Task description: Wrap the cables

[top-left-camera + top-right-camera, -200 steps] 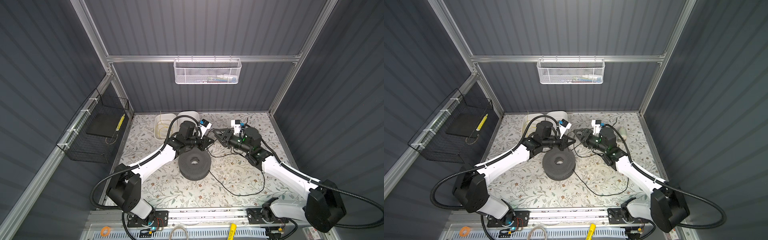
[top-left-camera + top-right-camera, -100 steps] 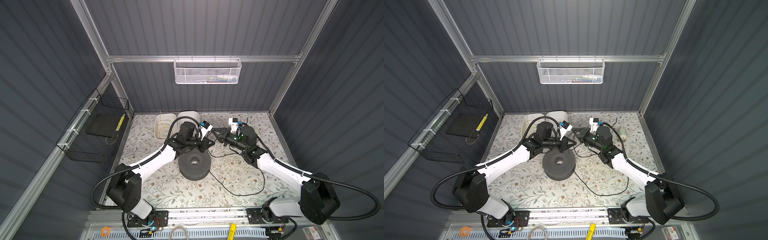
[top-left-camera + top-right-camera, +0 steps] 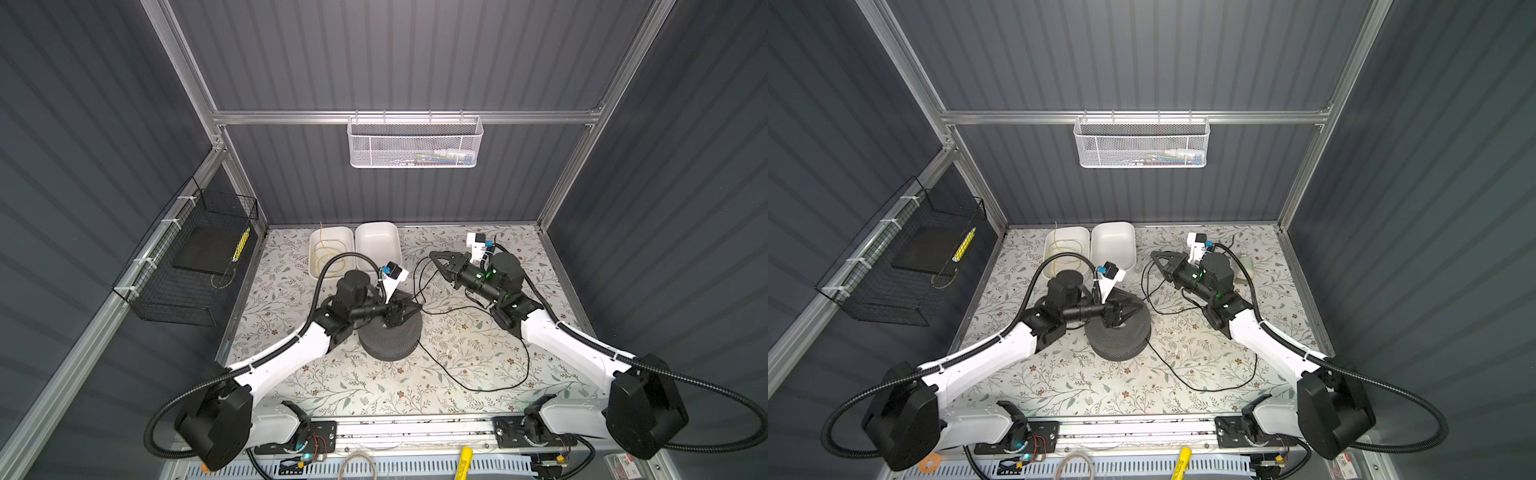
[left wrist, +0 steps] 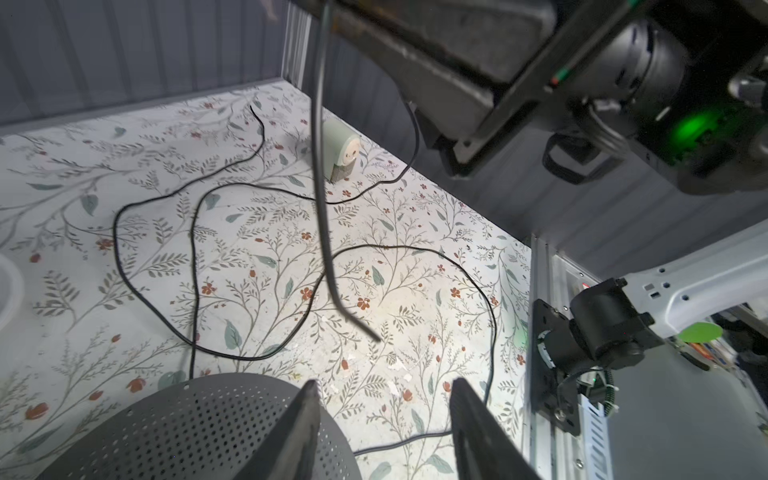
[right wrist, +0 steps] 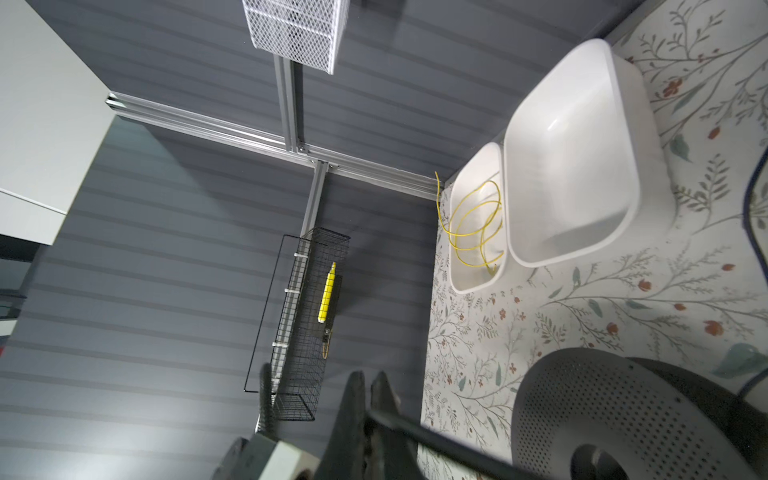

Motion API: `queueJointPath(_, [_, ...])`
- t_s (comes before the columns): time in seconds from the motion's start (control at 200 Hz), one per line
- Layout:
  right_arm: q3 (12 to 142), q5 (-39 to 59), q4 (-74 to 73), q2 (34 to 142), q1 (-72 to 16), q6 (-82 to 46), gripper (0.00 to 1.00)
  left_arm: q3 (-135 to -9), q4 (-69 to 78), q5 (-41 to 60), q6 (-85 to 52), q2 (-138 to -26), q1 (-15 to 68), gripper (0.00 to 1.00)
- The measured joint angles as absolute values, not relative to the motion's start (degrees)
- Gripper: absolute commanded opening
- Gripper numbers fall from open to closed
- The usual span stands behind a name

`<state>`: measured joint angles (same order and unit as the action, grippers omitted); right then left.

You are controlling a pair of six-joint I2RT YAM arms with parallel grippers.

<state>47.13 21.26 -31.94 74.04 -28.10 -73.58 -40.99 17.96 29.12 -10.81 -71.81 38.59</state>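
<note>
The cable [image 3: 490, 389] [image 3: 1208, 390] is a thin black cord lying in loose loops on the floral tabletop right of a dark grey perforated spool [image 3: 390, 340] [image 3: 1117, 336]. My right gripper [image 3: 434, 254] [image 3: 1154, 254] is raised above the table behind the spool. In the right wrist view my right gripper [image 5: 369, 382] is shut on the cable [image 5: 436, 442]. A strand of the cable [image 4: 320, 166] hangs down from it. My left gripper [image 3: 411, 309] [image 3: 1133, 309] [image 4: 384, 386] stands open over the spool's [image 4: 187, 424] right edge, with nothing between its fingers.
Two white bins [image 3: 376, 245] stand at the back; the left bin [image 3: 311, 249] holds a yellow wire coil [image 3: 330, 253]. A small pale green object [image 3: 1246, 266] [image 4: 343, 156] lies at the back right. A black wire basket [image 3: 187, 266] hangs on the left wall.
My right gripper has shut on the cable and pulled back a little. My left gripper has opened and moved toward the front over the spool.
</note>
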Motion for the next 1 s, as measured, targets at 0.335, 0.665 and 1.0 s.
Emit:
queueJointPath(0.335, [45.50,20.51,-37.87,74.30,-28.23,-77.95,0.00,-31.75,54.41,25.47,-19.42,-81.62,38.59,0.46])
queueJointPath(0.665, [44.58,20.10,-40.05,74.32,-28.56,-79.22,0.00,-33.19,71.66,27.86,-27.88,-91.29,38.59,0.18])
queueJointPath(1.0, [43.75,19.86,-41.98,74.52,-28.71,-80.42,0.00,-34.89,72.60,28.53,-28.88,-91.85,38.59,0.00])
